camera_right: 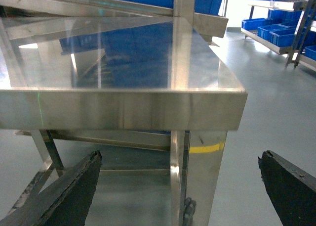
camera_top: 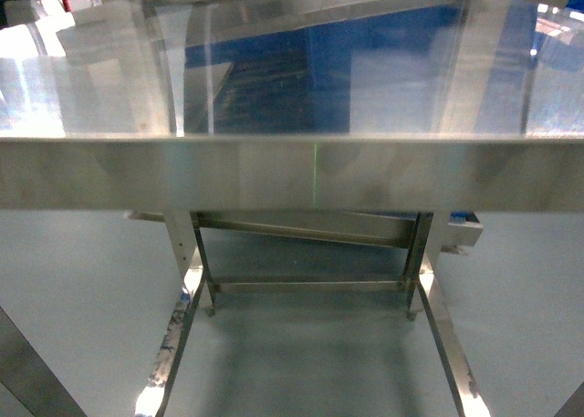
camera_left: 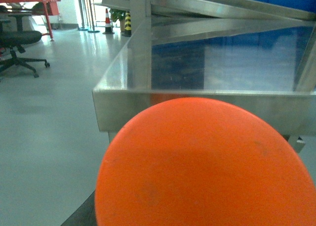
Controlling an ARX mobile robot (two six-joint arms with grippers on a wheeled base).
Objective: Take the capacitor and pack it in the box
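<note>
Office chair (camera_left: pixel 17 45) and traffic cone (camera_left: pixel 107 22) stand far off to the left of the left gripper, on the grey floor (camera_left: pixel 44 137). Left gripper itself hidden: an orange disc (camera_left: pixel 202 166) fills the wrist view, held in its part-closed fingers. Steel table (camera_top: pixel 292 175) edge lies just ahead, top bare and reflective. Right gripper (camera_right: pixel 182 186) released, black fingers (camera_right: pixel 74 186) spread wide, below the table's corner. Blue bins (camera_right: pixel 276 30) on shelving to its right. Box and capacitor not visible in any view.
</note>
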